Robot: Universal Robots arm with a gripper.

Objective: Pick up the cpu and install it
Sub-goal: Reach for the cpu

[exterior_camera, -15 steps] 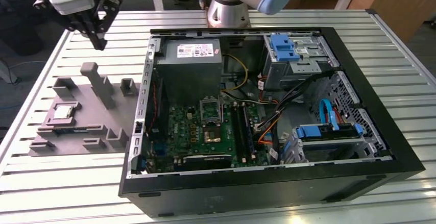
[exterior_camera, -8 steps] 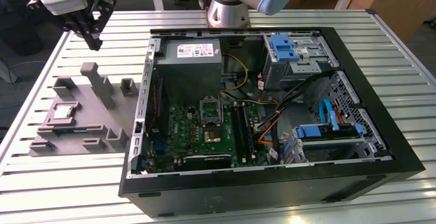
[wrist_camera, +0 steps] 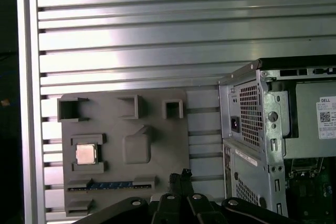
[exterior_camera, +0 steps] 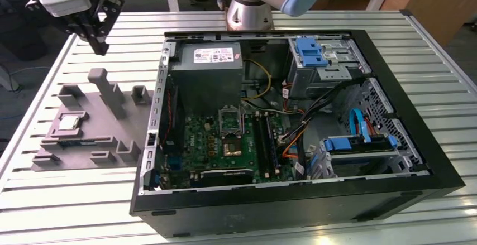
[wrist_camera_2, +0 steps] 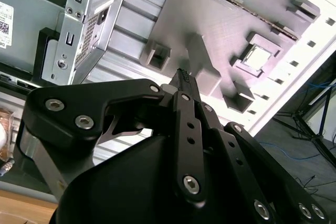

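At the exterior view's far left, the gripper (exterior_camera: pixel 99 48) is hanging above the slatted metal table (exterior_camera: pixel 75 200), its fingers pinched together and grasping nothing. Nearer and slightly left of it, the cpu (exterior_camera: pixel 68 123) is lying flat in a square recess of the grey fixture tray (exterior_camera: pixel 89 108), well apart from the fingertips. Just right of the tray, the open PC case (exterior_camera: pixel 439 172) is lying on its side, and its metal-framed socket (exterior_camera: pixel 231 128) is sitting on the green motherboard (exterior_camera: pixel 201 144), near the case's left wall.
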